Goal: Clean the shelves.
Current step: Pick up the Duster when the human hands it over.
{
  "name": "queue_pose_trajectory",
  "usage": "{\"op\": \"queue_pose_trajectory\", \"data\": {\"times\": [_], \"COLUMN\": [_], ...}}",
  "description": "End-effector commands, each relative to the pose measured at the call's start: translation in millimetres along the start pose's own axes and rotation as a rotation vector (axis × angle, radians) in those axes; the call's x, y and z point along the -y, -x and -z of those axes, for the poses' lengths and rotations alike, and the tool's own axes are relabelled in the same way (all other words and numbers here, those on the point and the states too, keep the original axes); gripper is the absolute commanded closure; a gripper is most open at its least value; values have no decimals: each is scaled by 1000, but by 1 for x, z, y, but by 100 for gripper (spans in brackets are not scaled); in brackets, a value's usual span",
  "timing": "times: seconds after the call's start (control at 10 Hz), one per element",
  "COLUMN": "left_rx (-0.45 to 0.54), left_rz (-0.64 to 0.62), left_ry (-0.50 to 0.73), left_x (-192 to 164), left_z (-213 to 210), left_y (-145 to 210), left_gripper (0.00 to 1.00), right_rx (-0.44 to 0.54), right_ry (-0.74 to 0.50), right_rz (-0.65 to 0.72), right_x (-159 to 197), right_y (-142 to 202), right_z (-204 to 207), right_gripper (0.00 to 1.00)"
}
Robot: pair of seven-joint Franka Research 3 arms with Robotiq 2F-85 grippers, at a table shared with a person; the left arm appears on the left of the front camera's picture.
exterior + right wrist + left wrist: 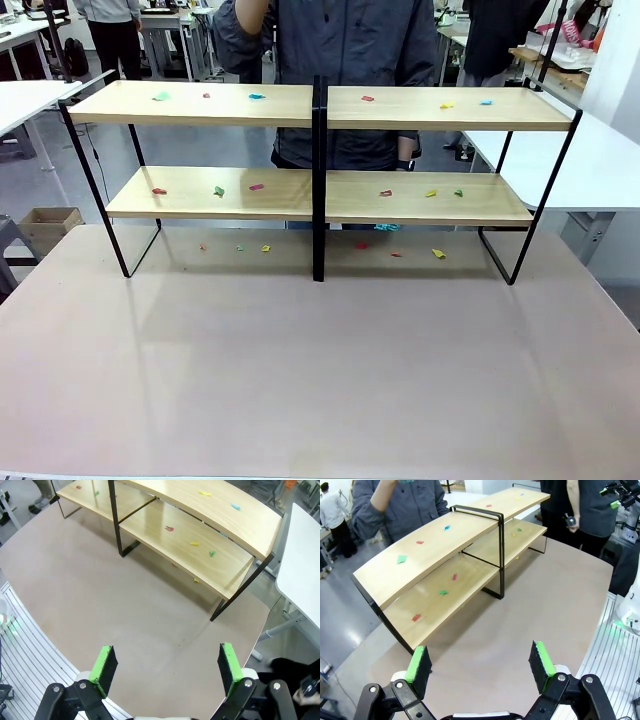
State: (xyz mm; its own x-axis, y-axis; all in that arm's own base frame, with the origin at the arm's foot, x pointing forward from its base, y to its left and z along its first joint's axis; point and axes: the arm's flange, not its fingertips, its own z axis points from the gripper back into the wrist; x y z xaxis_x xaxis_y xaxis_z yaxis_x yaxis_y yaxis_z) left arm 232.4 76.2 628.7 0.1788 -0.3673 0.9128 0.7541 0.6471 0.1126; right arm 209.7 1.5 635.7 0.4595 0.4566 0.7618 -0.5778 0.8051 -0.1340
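Left gripper [478, 656] gaped wide, empty; right gripper [167, 655] likewise. Ahead, two-tier light-wood black-framed shelves [470, 527] carried small coloured scraps [401, 558]: cleaning looked unstarted.

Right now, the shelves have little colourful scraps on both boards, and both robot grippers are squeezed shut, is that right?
Not quite. The shelves do have colourful scraps on both boards, but the left gripper and the right gripper are both wide open, not shut, holding nothing; each wrist view shows it.

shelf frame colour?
Black, centre post included; the shelves have light wooden boards. Shows best in the front view.
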Motion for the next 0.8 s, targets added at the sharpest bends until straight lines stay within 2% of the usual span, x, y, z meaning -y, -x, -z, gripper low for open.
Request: {"op": "queue_pose_trajectory", "data": {"times": [0.0, 0.1, 0.5, 0.7], "left_rx": [4, 4, 4, 4], "left_rz": [3, 3, 3, 3], "left_ry": [4, 4, 4, 4], "left_x": [1, 1, 1, 1], "left_z": [0, 0, 0, 0], "left_y": [-1, -1, -1, -1], "left_gripper": [0, 0, 0, 0], "right_rx": [-2, -1, 40, 107], "right_ry": [-49, -31, -163, -200], "right_rz": [8, 29, -32, -25], "right_x": [18, 27, 50, 59], "right_y": [-8, -12, -25, -33], "right_z": [3, 9, 22, 22], "right_gripper": [0, 0, 0, 0]}}
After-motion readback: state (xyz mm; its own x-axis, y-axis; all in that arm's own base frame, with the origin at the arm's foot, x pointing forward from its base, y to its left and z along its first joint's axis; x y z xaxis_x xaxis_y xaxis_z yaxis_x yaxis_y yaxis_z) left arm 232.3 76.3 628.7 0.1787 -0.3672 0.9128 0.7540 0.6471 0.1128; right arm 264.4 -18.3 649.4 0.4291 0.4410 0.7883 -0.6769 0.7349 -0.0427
